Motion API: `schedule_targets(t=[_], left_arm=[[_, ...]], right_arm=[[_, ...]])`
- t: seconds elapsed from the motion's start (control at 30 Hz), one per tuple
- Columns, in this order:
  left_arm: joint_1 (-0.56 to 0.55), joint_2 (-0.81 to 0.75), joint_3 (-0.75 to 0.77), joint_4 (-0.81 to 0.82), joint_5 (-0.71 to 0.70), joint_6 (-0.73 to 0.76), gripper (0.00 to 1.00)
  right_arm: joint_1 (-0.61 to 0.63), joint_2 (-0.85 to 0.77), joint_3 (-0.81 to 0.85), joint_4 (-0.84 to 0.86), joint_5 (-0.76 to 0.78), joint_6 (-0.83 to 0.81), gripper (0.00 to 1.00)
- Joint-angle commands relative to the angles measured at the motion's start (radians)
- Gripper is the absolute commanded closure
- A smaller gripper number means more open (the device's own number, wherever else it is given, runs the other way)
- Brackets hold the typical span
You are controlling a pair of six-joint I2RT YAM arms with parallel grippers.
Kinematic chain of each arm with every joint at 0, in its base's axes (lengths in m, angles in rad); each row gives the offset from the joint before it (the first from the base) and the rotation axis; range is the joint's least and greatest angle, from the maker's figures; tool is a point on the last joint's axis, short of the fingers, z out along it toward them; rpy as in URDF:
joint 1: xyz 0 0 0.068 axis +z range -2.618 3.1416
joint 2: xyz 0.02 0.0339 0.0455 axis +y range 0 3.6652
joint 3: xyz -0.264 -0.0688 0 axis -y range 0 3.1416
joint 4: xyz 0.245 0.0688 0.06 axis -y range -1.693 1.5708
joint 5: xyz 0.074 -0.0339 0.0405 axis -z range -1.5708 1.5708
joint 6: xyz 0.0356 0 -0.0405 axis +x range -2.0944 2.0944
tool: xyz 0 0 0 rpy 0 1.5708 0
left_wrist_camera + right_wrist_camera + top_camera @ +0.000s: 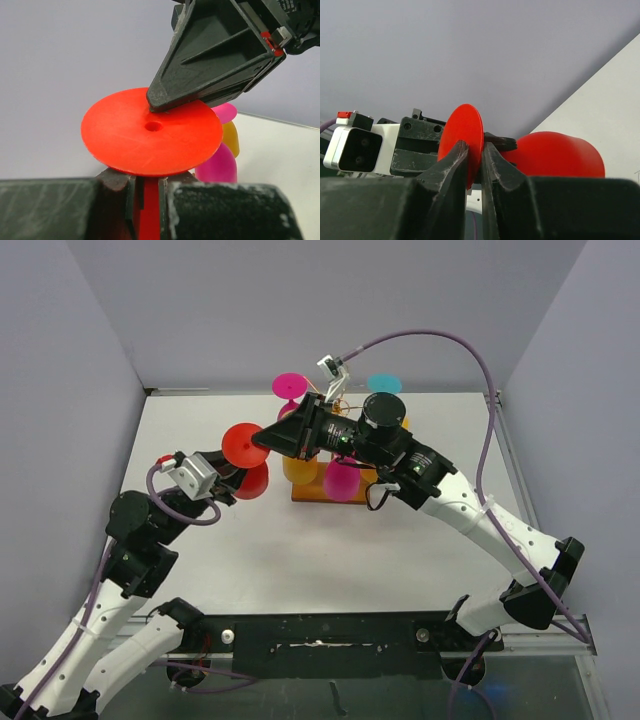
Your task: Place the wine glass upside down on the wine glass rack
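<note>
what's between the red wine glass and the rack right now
The right gripper, jaws on the foot of the red plastic wine glass, lies directly between it and the gold wire wine glass rack. On the rack's near side hang an orange plastic glass and a magenta plastic glass.

Coloured glasses (341, 480) crowd the rack (310, 499) — open table (330, 560) in front.
</note>
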Motion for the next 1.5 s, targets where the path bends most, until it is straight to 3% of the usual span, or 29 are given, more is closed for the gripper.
schedule_targets(t=[0.0, 0.07, 0.23, 0.3, 0.37, 0.83, 1.17, 1.47], left_arm=[[0.003, -0.02, 0.009, 0.036, 0.024, 0.014, 0.96], [0.004, -0.029, 0.003, 0.042, 0.021, 0.012, 0.85], [0.003, -0.055, 0.0, 0.04, 0.0, 0.003, 0.64], [0.004, -0.069, -0.001, 0.04, -0.022, -0.008, 0.49], [0.003, -0.082, 0.0, 0.04, -0.034, -0.017, 0.4], [0.003, -0.175, 0.0, 0.04, -0.085, -0.089, 0.38], [0.003, -0.187, -0.019, 0.051, -0.108, -0.107, 0.38], [0.003, -0.2, -0.073, 0.082, -0.178, -0.162, 0.38]], right_arm=[[0.006, -0.009, 0.02, 0.051, -0.04, 0.034, 0.93], [0.005, -0.013, 0.01, 0.084, -0.048, 0.037, 1.0], [0.005, -0.044, -0.027, 0.179, -0.056, 0.039, 1.0], [0.0, -0.047, -0.021, 0.193, -0.065, 0.032, 1.0], [-0.013, -0.045, -0.011, 0.214, -0.092, 0.039, 1.0], [-0.16, -0.066, 0.03, 0.319, -0.203, 0.09, 1.0], [-0.314, -0.129, 0.031, 0.365, -0.176, 0.034, 1.0], [-0.473, -0.029, 0.069, 0.427, -0.192, 0.075, 1.0]])
